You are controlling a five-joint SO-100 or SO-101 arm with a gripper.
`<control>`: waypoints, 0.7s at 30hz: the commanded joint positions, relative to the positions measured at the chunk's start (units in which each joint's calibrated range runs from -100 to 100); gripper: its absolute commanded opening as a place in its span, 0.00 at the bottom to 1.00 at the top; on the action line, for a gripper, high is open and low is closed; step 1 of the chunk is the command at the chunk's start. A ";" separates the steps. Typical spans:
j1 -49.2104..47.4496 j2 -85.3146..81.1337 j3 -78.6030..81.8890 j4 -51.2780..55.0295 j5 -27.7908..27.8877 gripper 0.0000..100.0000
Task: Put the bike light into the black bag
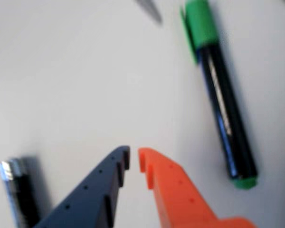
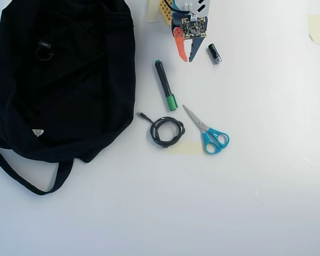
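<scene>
In the overhead view the black bag fills the left side, its long strap trailing toward the bottom. The bike light, a small black block with a round loop, lies on the bag's fabric near its upper left; whether it sits inside an opening I cannot tell. My gripper hangs at the top centre, well to the right of the bag. In the wrist view its dark blue and orange fingertips stand almost together with only a thin slit and nothing between them. Bag and light are out of the wrist view.
A green-capped marker lies between gripper and bag. A short black cylinder with a silver end is right of the gripper. Below lie a coiled black cable and blue-handled scissors.
</scene>
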 commanded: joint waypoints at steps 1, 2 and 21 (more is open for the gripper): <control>-0.31 -9.97 7.77 -0.46 0.22 0.02; -0.31 -12.46 10.38 -0.46 0.22 0.02; -0.38 -16.77 15.32 11.43 -0.25 0.02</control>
